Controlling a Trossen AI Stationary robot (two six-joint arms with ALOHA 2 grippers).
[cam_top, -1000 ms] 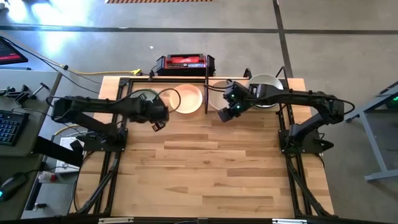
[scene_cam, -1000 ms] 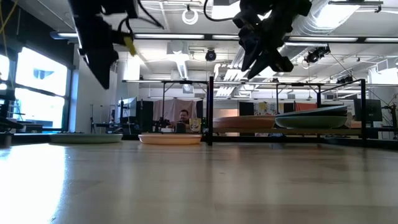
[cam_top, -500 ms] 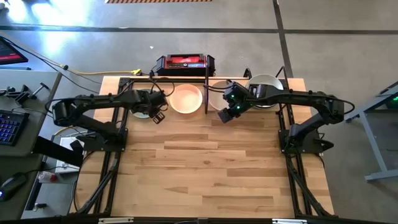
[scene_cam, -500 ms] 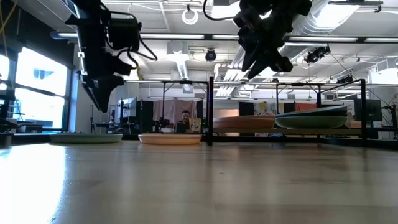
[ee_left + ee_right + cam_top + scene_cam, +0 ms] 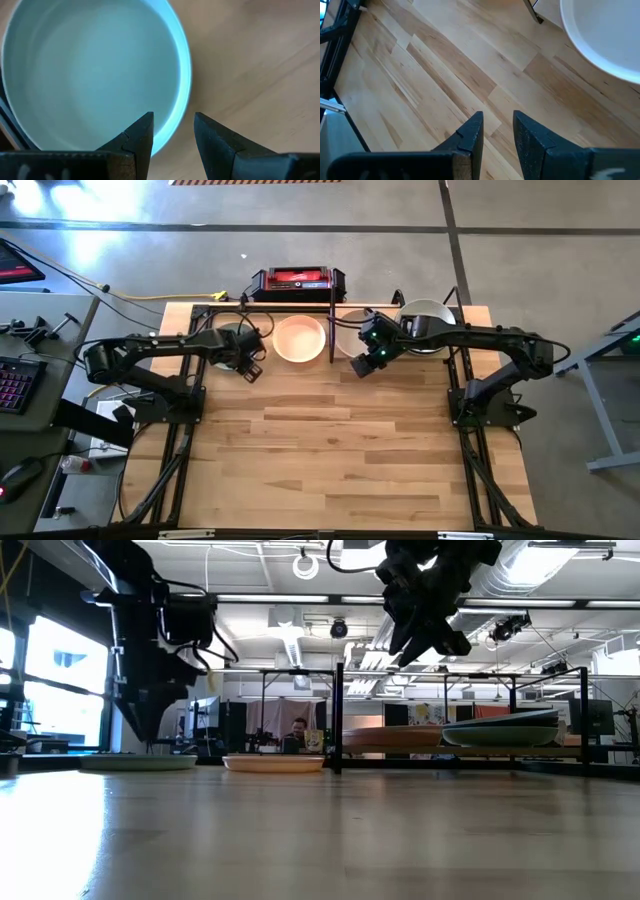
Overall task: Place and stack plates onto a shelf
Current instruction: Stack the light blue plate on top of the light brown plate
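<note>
Left hand (image 5: 173, 131) low, fingers spread astride pale green plate (image 5: 90, 70) rim; right hand (image 5: 497, 131) raised, spread.

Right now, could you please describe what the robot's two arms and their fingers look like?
Both arms are dark, jointed and slim, with black cables looping alongside. The left gripper and right gripper each have two dark wedge-shaped fingers. A small green light glows near the right arm's wrist.

The tabletop (image 5: 340, 450) lies open across the middle and bottom of the high view; along its upper edge the shelf (image 5: 332, 308), plates (image 5: 300, 339) and both arms crowd the way.
</note>
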